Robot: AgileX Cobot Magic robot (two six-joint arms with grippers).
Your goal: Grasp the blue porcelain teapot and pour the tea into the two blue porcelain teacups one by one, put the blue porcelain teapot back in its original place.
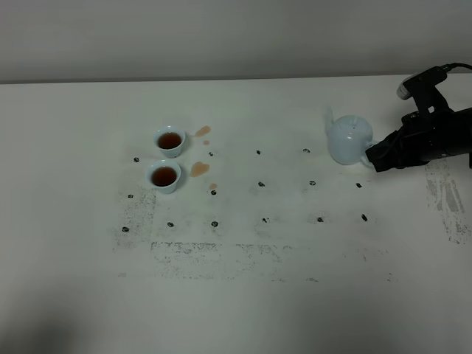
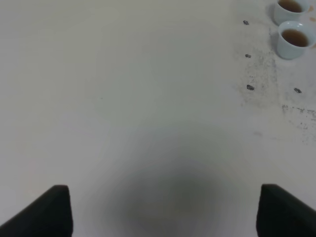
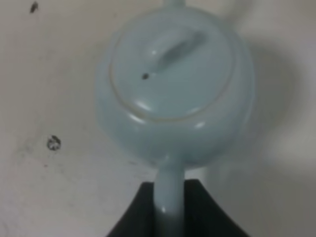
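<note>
Both cups (image 1: 169, 140) (image 1: 164, 176) full; teapot (image 1: 348, 139) upright on bench (image 1: 295, 295), right side. Right claw (image 3: 169, 207) around handle (image 3: 168, 190), grip unclear, maybe loosening. Left claw (image 2: 163, 210) open, idle. Put-back step; next needs clean release, straight retreat.

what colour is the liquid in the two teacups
Reddish-brown tea in both teacups, clearest in the exterior high view.

Two teacups (image 2: 295, 39) holding tea, speckled white table (image 2: 148, 98); dark jaws apart

table (image 1: 236, 295): white | teapot (image 1: 349, 140) | two teacups (image 1: 169, 140) | tea spills (image 1: 200, 169)
</note>
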